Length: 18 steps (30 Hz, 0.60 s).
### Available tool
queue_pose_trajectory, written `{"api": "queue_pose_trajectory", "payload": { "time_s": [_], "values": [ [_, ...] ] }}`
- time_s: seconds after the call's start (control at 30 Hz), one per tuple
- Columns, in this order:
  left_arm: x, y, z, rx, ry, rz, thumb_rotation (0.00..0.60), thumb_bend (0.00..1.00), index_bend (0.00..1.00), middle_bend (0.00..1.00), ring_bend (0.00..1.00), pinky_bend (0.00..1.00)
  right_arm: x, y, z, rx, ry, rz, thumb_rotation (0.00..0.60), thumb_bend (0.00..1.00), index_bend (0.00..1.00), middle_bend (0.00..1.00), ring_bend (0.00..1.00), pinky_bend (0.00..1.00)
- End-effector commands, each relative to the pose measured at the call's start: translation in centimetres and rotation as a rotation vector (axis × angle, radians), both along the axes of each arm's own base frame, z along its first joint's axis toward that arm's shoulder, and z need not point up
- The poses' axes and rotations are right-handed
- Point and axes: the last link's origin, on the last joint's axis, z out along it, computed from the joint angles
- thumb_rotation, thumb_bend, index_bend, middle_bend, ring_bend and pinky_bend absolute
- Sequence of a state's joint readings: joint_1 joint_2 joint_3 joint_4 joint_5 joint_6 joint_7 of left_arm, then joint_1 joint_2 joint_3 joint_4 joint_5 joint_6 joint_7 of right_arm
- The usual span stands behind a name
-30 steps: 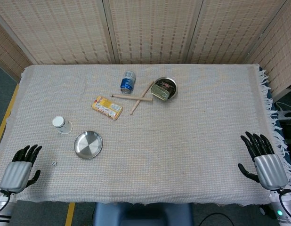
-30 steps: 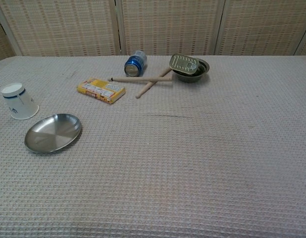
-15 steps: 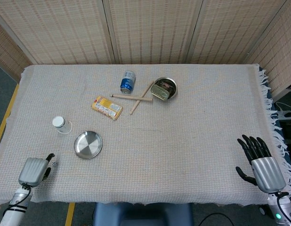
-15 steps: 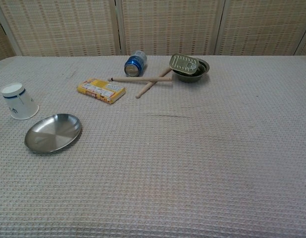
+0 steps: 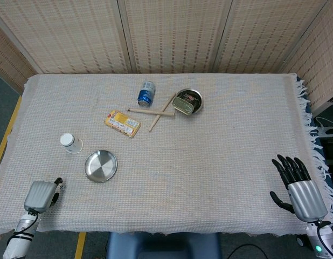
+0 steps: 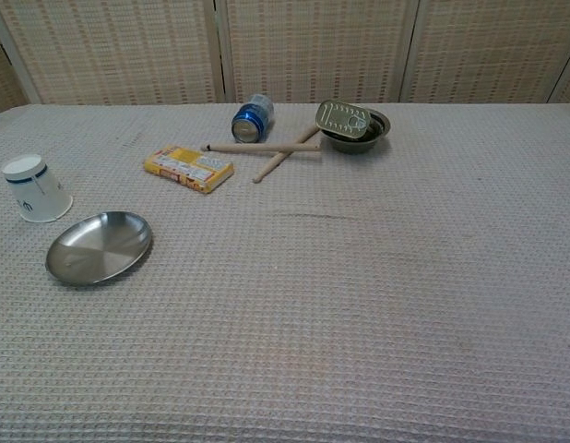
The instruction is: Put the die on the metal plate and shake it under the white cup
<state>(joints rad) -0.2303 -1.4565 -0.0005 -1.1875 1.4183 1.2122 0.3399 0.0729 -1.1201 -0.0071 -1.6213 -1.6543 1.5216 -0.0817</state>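
My left hand (image 5: 41,195) lies knuckles-up at the near left corner of the table (image 5: 220,156), its fingers tucked under where the die would be; I cannot tell whether they hold it, and the die is hidden; the metal plate (image 5: 101,165) sits near, the upturned white cup (image 5: 70,142) just beyond; my right hand (image 5: 298,185) rests spread and empty.

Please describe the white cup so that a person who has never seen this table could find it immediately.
Look at the left part of the cloth-covered table. Beside the round metal plate, on the side farther from the robot, stands the white cup, upside down. It is the only white paper thing there, with a blue band, unlike the shiny flat plate.
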Motion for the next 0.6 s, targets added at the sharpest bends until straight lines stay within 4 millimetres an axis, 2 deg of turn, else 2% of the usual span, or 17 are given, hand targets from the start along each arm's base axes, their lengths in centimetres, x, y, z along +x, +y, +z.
{"api": "queue_pose_trajectory", "payload": {
  "time_s": [0.03, 0.6],
  "values": [
    [-0.21, 0.12, -0.25, -0.004, 0.002, 0.004, 0.6, 0.41, 0.38, 0.91, 0.75, 0.86, -0.01, 0.02, -0.09, 0.005, 0.003, -0.001, 0.544, 0.2, 0.0, 0.0, 0.0, 0.0],
    [-0.33, 0.75, -0.98, 0.002, -0.007, 0.002, 0.6, 0.41, 0.42, 0.91, 0.75, 0.87, -0.14, -0.05, -0.23, 0.016, 0.012, -0.021, 0.544, 0.2, 0.0, 0.0, 0.0, 0.0]
  ]
}}
